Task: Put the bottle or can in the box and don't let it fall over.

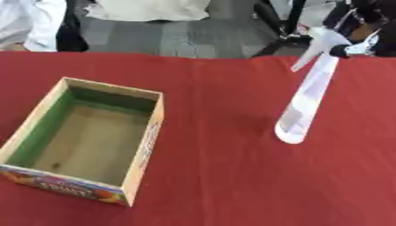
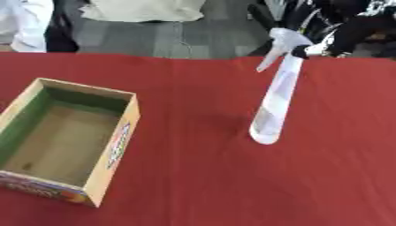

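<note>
Left eye view: the right hand (image 1: 357, 42) grips the spray head of a tall, translucent white bottle (image 1: 306, 101), which hangs tilted below it above the red cloth tabletop (image 1: 224, 176). Right eye view: the empty cardboard box (image 2: 108, 159), green-lined, sits well to the hand's left; transfer and upright placement remain.

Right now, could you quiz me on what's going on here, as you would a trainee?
1. True or false: the spray bottle already stands inside the box.
2. Which hand holds the bottle by its top? A) left B) right C) neither
3. Fill in: the box sits on a ___ cloth.

Key: 1. False; the bottle is out on the cloth, to the right of the box, which holds nothing. 2. B; the hand comes in from the upper right. 3. Red.
</note>
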